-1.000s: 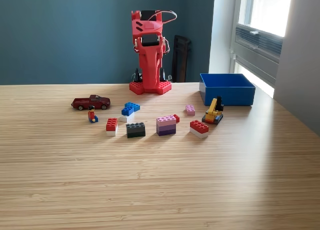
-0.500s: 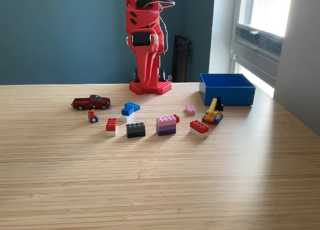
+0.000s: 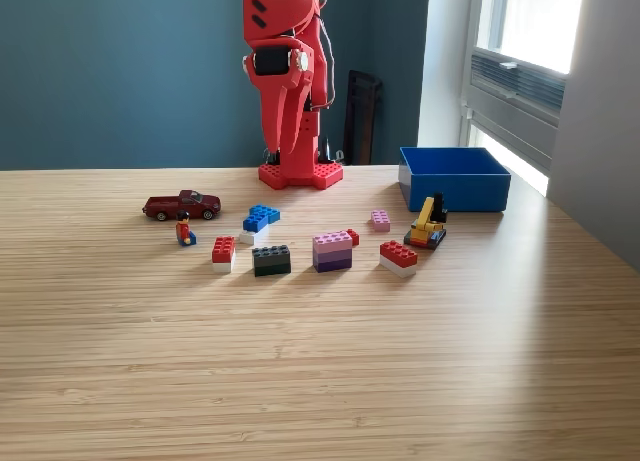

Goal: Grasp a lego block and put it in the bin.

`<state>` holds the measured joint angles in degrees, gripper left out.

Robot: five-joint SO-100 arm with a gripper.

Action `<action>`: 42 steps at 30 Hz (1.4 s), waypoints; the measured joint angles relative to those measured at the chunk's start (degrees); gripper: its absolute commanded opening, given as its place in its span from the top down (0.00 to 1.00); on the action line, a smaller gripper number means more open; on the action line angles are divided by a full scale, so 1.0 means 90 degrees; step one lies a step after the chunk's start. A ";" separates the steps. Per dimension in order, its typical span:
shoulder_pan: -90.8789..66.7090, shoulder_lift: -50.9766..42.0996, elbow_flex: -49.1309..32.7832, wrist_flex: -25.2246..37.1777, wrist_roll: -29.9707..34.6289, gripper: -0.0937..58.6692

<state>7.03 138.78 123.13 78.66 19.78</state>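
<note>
Teal wall behind, light wood table (image 3: 320, 381) taking up the exterior view, red arm (image 3: 285, 91) standing upright at the far edge with its gripper (image 3: 290, 146) pointing down along the body, jaw state impossible to tell. Blue bin (image 3: 455, 178) is sitting at the view's right near the window. Lego blocks are lying loose mid-table: red-white block (image 3: 398, 258), purple-pink block (image 3: 332, 251), black block (image 3: 271, 260), beside a toy car (image 3: 181, 205).

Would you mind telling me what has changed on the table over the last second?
The red arm has unfolded upward from its tucked pose, its top now past the frame's edge. Nothing was picked up or released. The lego blocks, the toy car and the blue bin stayed put.
</note>
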 measured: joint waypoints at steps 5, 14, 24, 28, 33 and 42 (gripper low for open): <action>0.0107 -0.0176 -0.0010 0.0010 0.0117 0.66; 0.0361 -0.0615 -0.0312 0.0225 0.0146 0.64; 0.1357 -0.1816 -0.1074 0.0781 -0.0195 0.62; 0.2090 -0.2471 -0.1309 0.0781 -0.0400 0.58; 0.2676 -0.3086 -0.1523 0.0645 -0.0117 0.56; 0.3359 -0.3418 -0.1455 -0.0430 0.1260 0.54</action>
<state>37.27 108.02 110.04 74.79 31.11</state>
